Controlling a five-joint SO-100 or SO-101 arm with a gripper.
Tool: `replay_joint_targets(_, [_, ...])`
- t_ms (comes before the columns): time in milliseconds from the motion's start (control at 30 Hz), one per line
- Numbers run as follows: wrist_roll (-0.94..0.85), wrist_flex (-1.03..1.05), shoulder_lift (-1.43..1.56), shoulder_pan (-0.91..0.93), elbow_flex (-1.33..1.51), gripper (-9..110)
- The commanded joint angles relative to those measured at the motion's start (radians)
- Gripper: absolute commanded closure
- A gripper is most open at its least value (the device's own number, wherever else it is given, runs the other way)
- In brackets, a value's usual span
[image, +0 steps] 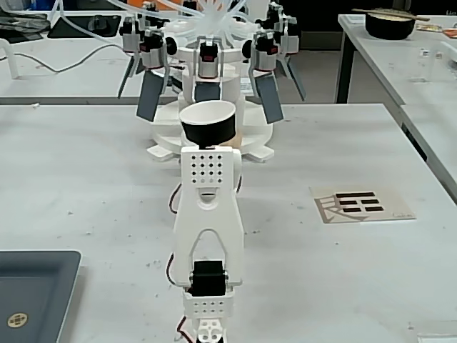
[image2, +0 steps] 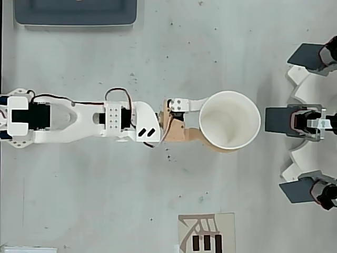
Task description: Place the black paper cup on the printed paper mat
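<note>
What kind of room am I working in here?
Probably a robotics lab or workshop. White worktables stand in rows, a white multi-arm rig with black paddles and tubing sits behind the cup, and cables lie on the rear bench.

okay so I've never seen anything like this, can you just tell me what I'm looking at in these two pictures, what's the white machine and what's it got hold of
It is a small white robot arm on a grey table. One fixed camera looks along the arm from behind its base; the other looks straight down. The arm's hand grips a black paper cup, white inside, holding it upright. To the side lies a printed paper mat, beige with black bars, where the cup should go. A dark grey tray sits at the table's edge. Beyond the cup stands a white device with dark paddles, whose purpose I cannot tell.
</note>
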Motion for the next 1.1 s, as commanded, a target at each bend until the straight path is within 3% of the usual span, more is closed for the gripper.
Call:
replay_joint_targets(0, [0.018,-0.029,0.078,0.008,-0.012,94])
replay_joint_targets(700, [0.055,-0.031,0.511,0.009,0.387,94])
replay_joint_targets(1067, [0.055,-0.153,0.695,0.012,0.669,94])
